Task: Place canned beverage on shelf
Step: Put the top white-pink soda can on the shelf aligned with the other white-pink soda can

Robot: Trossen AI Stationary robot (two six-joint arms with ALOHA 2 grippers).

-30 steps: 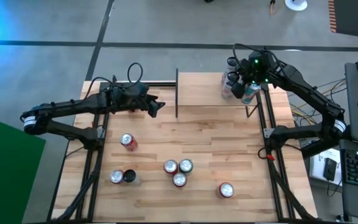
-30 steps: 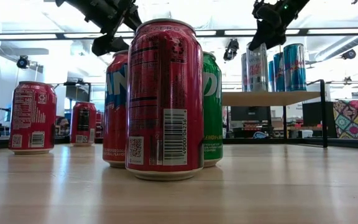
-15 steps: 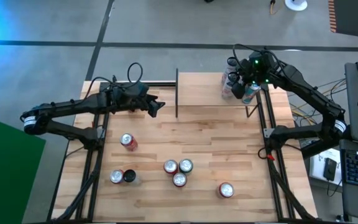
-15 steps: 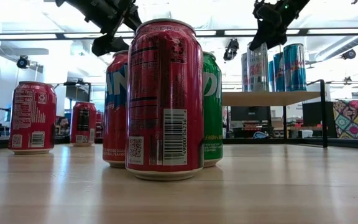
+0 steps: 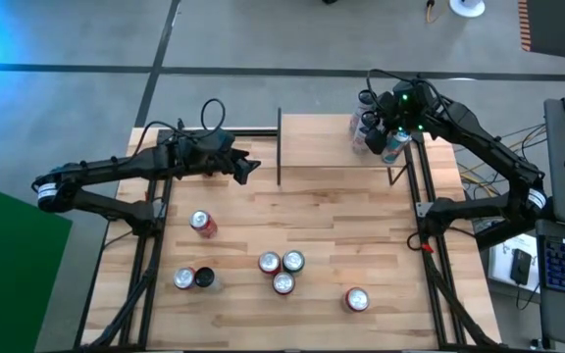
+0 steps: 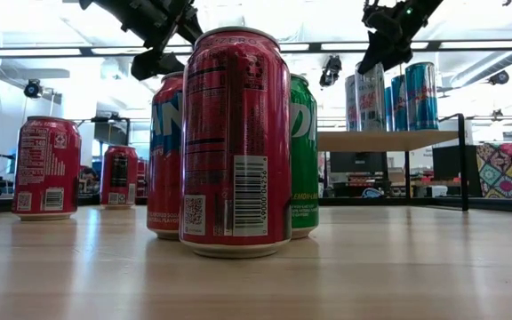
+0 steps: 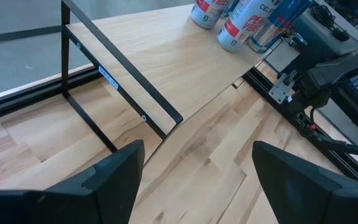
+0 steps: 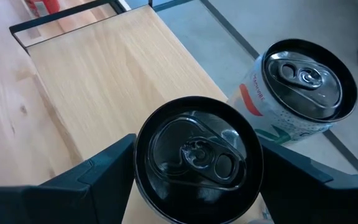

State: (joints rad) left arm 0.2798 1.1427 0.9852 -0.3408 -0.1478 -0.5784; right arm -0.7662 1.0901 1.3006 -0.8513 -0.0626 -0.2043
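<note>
Several cans already stand bunched at the right-hand end of the shelf (image 5: 327,137), and the right gripper (image 5: 387,129) sits directly above that bunch. The right wrist view looks straight down on the dark lid of the canned beverage (image 8: 197,155). A finger lies against each side of it, so the claw looks closed on the can near its top. The can's long axis is upright, in line with the claw above it. In the low view its base appears level with the shelf board, so it is judged to be set down or very nearly so.

The relation that matters is the vertical one: can below, claw above. Letting go and lifting straight up seems the safest way out. A neighbouring can (image 8: 303,87) stands just beside the held one, toward the shelf's right end, and the board's edge is near on that side too. A sideways drift could knock the neighbour or tip a can off the edge. Toward the shelf's left end the board is bare, with ample room.

Off the shelf's left end, the left gripper (image 5: 244,169) hangs over the table (image 5: 361,226), spread wide and holding nothing. Seven loose cans (image 5: 282,270) stand on the table in front of the shelf, nearer to that arm.
</note>
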